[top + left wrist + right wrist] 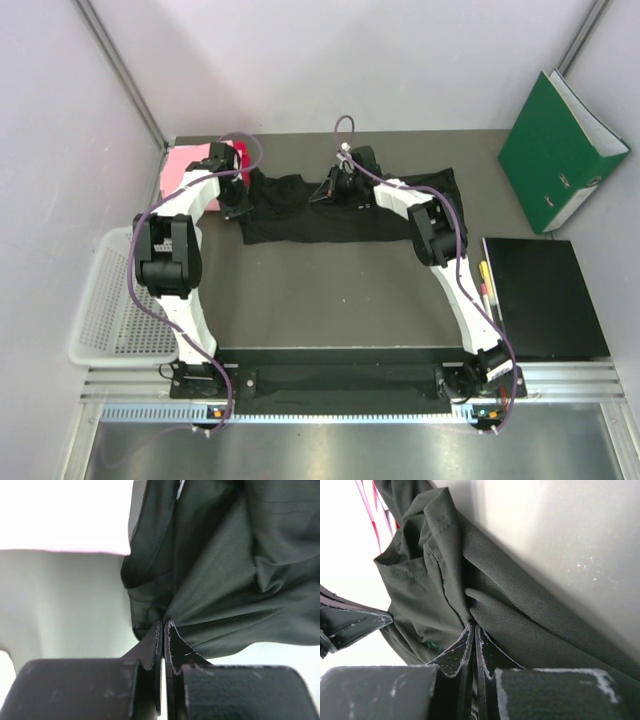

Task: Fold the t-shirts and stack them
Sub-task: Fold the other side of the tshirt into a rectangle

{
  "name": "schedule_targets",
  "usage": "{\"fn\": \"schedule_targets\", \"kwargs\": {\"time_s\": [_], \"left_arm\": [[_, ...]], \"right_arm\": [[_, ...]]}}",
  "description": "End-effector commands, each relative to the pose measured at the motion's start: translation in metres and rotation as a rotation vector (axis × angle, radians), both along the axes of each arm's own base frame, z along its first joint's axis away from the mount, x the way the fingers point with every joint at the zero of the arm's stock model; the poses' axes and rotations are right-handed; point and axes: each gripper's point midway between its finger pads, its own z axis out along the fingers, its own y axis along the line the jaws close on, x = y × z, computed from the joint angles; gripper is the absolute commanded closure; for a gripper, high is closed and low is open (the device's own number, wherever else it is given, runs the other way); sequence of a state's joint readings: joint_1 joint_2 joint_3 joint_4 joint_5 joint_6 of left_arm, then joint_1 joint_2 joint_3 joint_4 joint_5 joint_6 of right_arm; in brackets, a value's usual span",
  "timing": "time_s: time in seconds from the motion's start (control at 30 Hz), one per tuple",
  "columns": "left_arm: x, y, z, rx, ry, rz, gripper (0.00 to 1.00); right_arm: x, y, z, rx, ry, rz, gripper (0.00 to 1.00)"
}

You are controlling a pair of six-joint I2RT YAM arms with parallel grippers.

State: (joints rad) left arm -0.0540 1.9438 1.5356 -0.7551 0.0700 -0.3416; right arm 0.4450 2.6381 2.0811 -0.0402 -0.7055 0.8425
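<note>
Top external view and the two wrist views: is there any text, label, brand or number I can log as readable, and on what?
No text can be read in any view.
green binder: pale marks on its spine, too small to read.
black t-shirt: no lettering shows on the cloth in the top view or in either wrist view.

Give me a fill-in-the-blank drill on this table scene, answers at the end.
The left gripper and the right gripper are both shut on the t-shirt coloured ____.
The binder leaning against the right wall is ____.
The light pink shirt lies at the table's far ____ corner.
The white mesh basket sits beside the ____ arm.
Missing: black; green; left; left.
</note>
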Motion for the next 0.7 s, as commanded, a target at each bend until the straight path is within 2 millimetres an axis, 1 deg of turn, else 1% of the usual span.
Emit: {"fn": "schedule_targets", "kwargs": {"time_s": [0.0, 0.07, 0.13, 0.2, 0.27, 0.3, 0.33, 0.37, 0.4, 0.43, 0.47, 0.5, 0.53, 0.57, 0.6, 0.63, 0.67], "left_arm": [[-0.016, 0.009, 0.01, 0.041, 0.035, -0.013, 1.0], [-0.025, 0.009, 0.005, 0.047, 0.064, -0.014, 1.0], [-0.029, 0.009, 0.0, 0.042, 0.077, -0.013, 1.0], [-0.035, 0.008, -0.009, 0.04, 0.105, -0.009, 1.0], [-0.036, 0.01, -0.015, 0.047, 0.125, 0.001, 1.0], [-0.036, 0.011, -0.017, 0.051, 0.13, 0.01, 0.98], [-0.033, 0.011, -0.018, 0.052, 0.132, 0.015, 0.92], [-0.034, 0.012, -0.018, 0.062, 0.139, 0.023, 0.75], [-0.033, 0.012, -0.016, 0.064, 0.136, 0.024, 0.65], [-0.031, 0.012, -0.014, 0.063, 0.128, 0.024, 0.61], [-0.029, 0.012, -0.01, 0.063, 0.116, 0.021, 0.58], [-0.027, 0.012, -0.008, 0.063, 0.108, 0.019, 0.53], [-0.024, 0.017, -0.001, 0.089, 0.084, 0.028, 0.52], [-0.022, 0.017, 0.003, 0.091, 0.068, 0.027, 0.51], [-0.018, 0.015, 0.008, 0.083, 0.044, 0.023, 0.49], [-0.016, 0.015, 0.015, 0.078, 0.021, 0.025, 0.48], [-0.015, 0.014, 0.017, 0.071, 0.009, 0.027, 0.48]], "right_arm": [[0.014, -0.005, 0.047, 0.032, -0.098, -0.028, 0.98], [0.014, -0.005, 0.046, 0.034, -0.092, -0.029, 0.98], [0.013, -0.004, 0.045, 0.035, -0.086, -0.026, 0.98], [0.012, -0.004, 0.045, 0.037, -0.085, -0.023, 0.97], [0.013, -0.005, 0.049, 0.037, -0.1, -0.019, 0.92], [0.014, -0.008, 0.059, 0.041, -0.116, -0.022, 0.88], [0.016, -0.011, 0.065, 0.03, -0.147, -0.019, 0.76], [0.018, -0.014, 0.072, 0.014, -0.17, -0.033, 0.69], [0.02, -0.024, 0.09, -0.004, -0.202, -0.051, 0.62], [0.021, -0.031, 0.099, -0.033, -0.251, -0.056, 0.48], [0.026, -0.041, 0.107, -0.067, -0.287, -0.09, 0.4], [0.023, -0.056, 0.126, -0.094, -0.313, -0.112, 0.32], [0.024, -0.066, 0.134, -0.13, -0.363, -0.118, 0.12], [0.027, -0.08, 0.138, -0.174, -0.391, -0.149, 0.01], [0.025, -0.101, 0.15, -0.21, -0.414, -0.18, 0.0], [0.023, -0.117, 0.146, -0.276, -0.436, -0.182, 0.0], [0.027, -0.137, 0.141, -0.344, -0.438, -0.225, 0.0]]}}
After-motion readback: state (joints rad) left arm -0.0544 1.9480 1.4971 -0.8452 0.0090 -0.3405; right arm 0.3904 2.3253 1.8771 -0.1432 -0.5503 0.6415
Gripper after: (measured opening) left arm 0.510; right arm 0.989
